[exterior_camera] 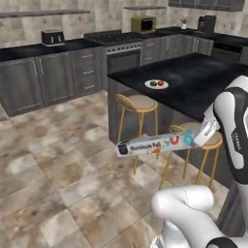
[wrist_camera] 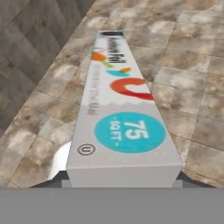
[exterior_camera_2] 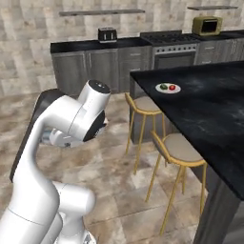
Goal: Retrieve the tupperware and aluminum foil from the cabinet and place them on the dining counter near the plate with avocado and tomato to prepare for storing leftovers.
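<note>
Gripper (exterior_camera: 201, 137) holds aluminum foil (exterior_camera: 154, 144) level beside two stools (exterior_camera: 138, 104).

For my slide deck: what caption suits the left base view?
Hand carries the aluminum foil above the floor beside the dining counter.

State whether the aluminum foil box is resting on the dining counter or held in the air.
In the air: the aluminum foil hangs level above the floor, short of the dining counter.
</note>
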